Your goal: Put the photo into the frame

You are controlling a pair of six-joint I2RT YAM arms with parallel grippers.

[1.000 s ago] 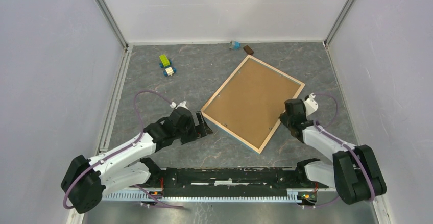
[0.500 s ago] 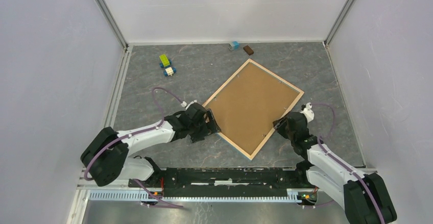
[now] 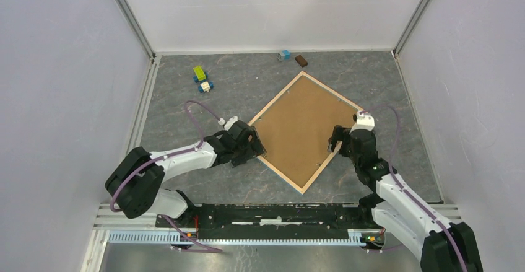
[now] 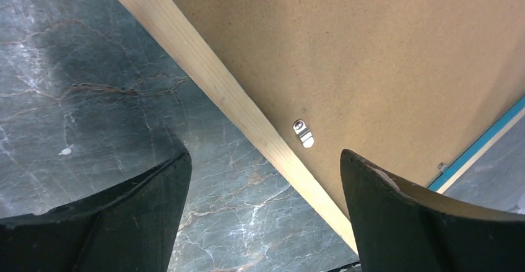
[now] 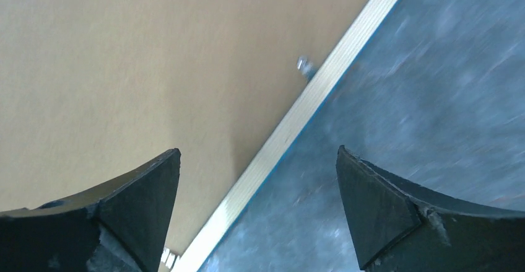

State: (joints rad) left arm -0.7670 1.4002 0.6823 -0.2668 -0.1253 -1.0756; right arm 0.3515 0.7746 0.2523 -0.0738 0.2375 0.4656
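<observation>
The frame lies back side up on the grey table, turned like a diamond, with a brown backing board inside its light wood rim. The photo is out of view. My left gripper is open at the frame's left corner. In the left wrist view the wood rim runs between the spread fingers of the gripper, with a metal clip beyond. My right gripper is open over the frame's right edge. In the right wrist view the rim passes between the fingers of the gripper, which hold nothing.
A green toy block and a blue-and-white one sit at the back left. A small blue block and a brown one lie by the back wall. Grey walls close in the left, right and back sides.
The right gripper has opened and lifted above the frame's right edge. The frame has turned and slid towards the near left. The left gripper has moved right to the frame's left corner.
</observation>
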